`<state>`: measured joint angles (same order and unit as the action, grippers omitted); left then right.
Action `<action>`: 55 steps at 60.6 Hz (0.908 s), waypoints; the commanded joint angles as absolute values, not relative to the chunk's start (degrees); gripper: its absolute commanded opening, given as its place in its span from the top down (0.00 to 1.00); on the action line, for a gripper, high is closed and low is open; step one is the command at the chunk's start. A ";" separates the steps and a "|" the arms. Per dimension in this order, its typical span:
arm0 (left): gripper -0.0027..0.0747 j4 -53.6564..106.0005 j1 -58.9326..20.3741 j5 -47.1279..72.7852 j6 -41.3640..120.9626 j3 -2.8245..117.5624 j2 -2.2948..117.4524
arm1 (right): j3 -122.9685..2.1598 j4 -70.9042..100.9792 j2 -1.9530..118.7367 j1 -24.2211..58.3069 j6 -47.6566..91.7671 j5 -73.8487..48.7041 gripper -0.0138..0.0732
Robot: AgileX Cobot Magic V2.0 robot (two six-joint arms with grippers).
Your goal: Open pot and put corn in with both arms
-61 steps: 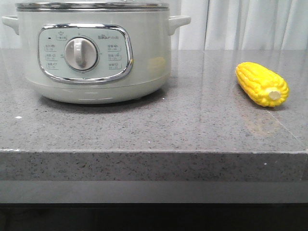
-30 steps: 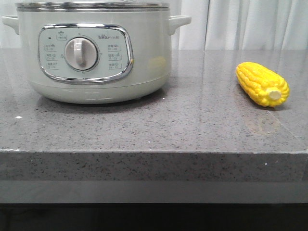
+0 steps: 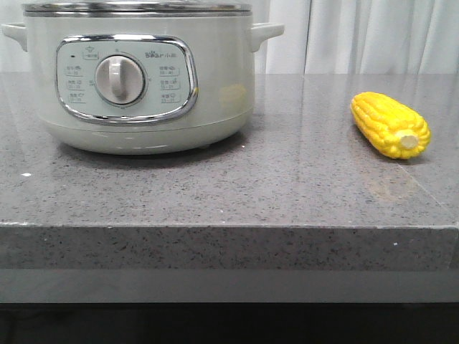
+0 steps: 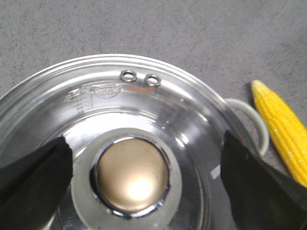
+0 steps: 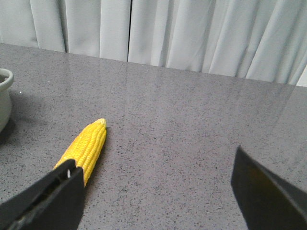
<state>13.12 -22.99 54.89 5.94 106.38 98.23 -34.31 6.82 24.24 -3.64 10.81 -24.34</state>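
The pale grey-green pot (image 3: 143, 86) stands at the left of the grey counter, its steel-rimmed glass lid (image 4: 144, 100) closed. My left gripper (image 4: 144, 175) hangs open above the lid, its black fingers (image 4: 33, 177) on either side of the lid's round brass knob (image 4: 132, 175) without touching it. The yellow corn (image 3: 389, 124) lies on the counter to the pot's right, stub end toward the front; it also shows in the left wrist view (image 4: 283, 129). My right gripper (image 5: 158, 191) is open and empty above the counter, its one finger (image 5: 48, 199) beside the corn (image 5: 86, 146). No gripper shows in the front view.
The grey speckled counter (image 3: 287, 186) ends in a front edge close to the camera. White curtains (image 5: 192, 33) hang behind the counter. A pot side handle (image 4: 254, 124) sticks out toward the corn.
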 commanded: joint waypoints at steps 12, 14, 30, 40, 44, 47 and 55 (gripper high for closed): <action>0.25 10.83 -23.43 53.12 5.85 108.76 97.22 | -36.05 6.43 24.84 -3.95 11.33 -19.73 0.11; 0.29 10.62 -23.43 53.22 5.85 108.76 97.22 | -36.05 6.43 24.84 -3.95 11.33 -19.73 0.11; 0.57 9.91 -23.43 54.00 5.85 108.76 97.22 | -36.05 6.43 24.84 -3.95 11.33 -19.73 0.11; 0.65 9.91 -23.43 53.66 5.85 108.76 97.22 | -36.05 6.43 24.84 -3.95 11.33 -19.73 0.11; 0.68 9.91 -23.43 52.83 5.85 108.76 97.10 | -36.05 6.43 24.84 -3.95 11.33 -19.73 0.11; 0.70 9.91 -23.43 52.19 5.85 108.90 96.85 | -36.05 6.43 24.84 -3.95 11.33 -19.73 0.11; 0.75 9.91 -23.43 52.44 5.85 111.51 96.05 | -36.05 6.43 24.84 -3.95 11.33 -19.67 0.11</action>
<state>9.77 -23.13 57.32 5.94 107.66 99.96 -34.31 6.82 24.24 -3.64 10.86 -24.34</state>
